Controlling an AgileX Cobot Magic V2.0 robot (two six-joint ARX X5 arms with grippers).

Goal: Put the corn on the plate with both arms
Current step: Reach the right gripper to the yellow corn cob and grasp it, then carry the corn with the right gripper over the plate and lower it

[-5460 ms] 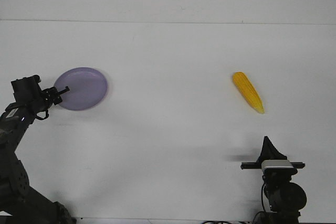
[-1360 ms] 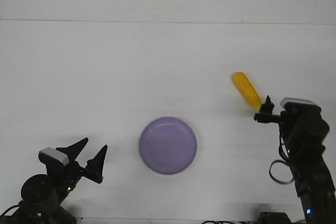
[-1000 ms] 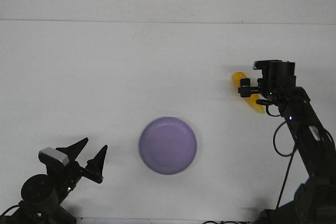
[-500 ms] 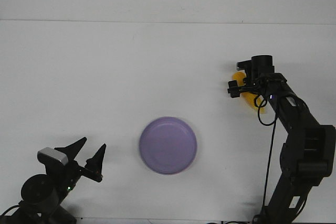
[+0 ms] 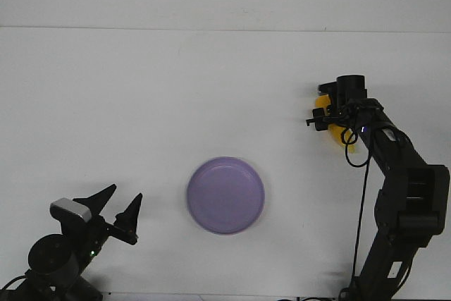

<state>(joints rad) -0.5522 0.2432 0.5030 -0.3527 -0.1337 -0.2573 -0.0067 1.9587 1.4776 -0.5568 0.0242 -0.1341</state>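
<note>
The lavender plate (image 5: 225, 196) lies flat on the white table, front centre. The yellow corn (image 5: 323, 112) lies at the right, mostly covered by my right gripper (image 5: 325, 119), which reaches down onto its far end. Only bits of yellow show around the black wrist, and the fingers are hidden, so I cannot tell whether they grip the cob. My left gripper (image 5: 121, 204) is open and empty at the front left, its two pointed fingers apart, left of the plate.
The right arm (image 5: 402, 188) rises from the front right edge, with a black cable looping beside it. The left arm's base (image 5: 53, 259) sits at the front left corner. The table's back edge meets a white wall.
Over the earlier frames the plate went from far left to front centre and the left arm drew back. The right arm reached out over the corn; in the last half second it barely moved.
</note>
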